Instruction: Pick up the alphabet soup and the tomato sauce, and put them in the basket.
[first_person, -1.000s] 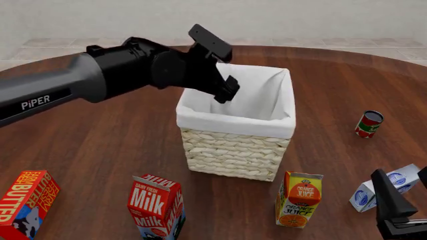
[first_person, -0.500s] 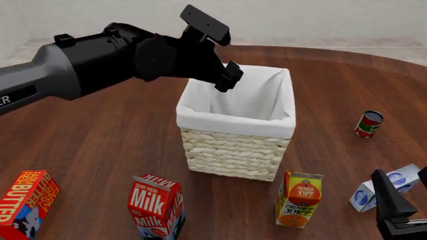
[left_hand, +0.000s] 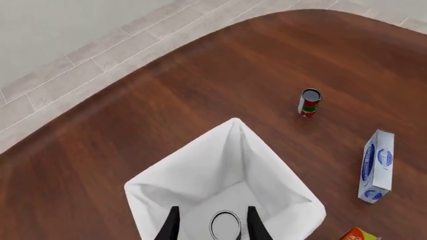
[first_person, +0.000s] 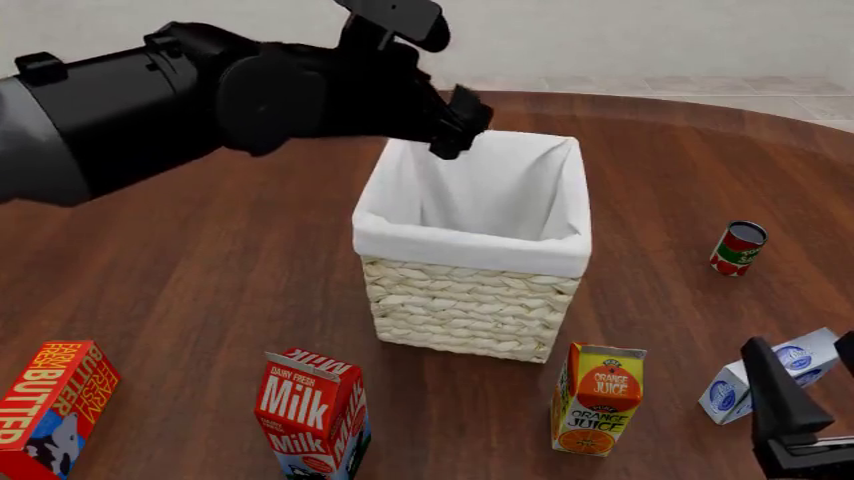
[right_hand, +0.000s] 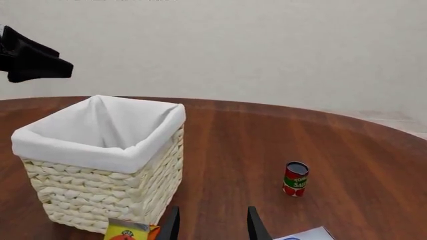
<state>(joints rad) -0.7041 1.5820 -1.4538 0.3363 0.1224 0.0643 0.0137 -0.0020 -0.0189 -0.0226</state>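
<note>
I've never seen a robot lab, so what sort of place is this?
Not a real room: probably a simulated tabletop, with a round wooden table, a wicker basket and groceries like a milk carton before bare walls.

It looked like a simulated home dining room: a round wooden worktop (first_person: 200, 260), pale tiled floor (left_hand: 80, 75), and groceries like a milk carton (first_person: 311, 412).

I've got a round dark wooden table (first_person: 200, 270) under me. The basket (first_person: 467, 300) stands near its middle. The tomato sauce (first_person: 737, 248) stands upright off to the right. Along the near edge: butter carton (first_person: 51, 405), milk carton (first_person: 311, 412), orange juice carton (first_person: 599, 398), and a blue-and-white carton (first_person: 774, 375) lying tipped over.
</note>
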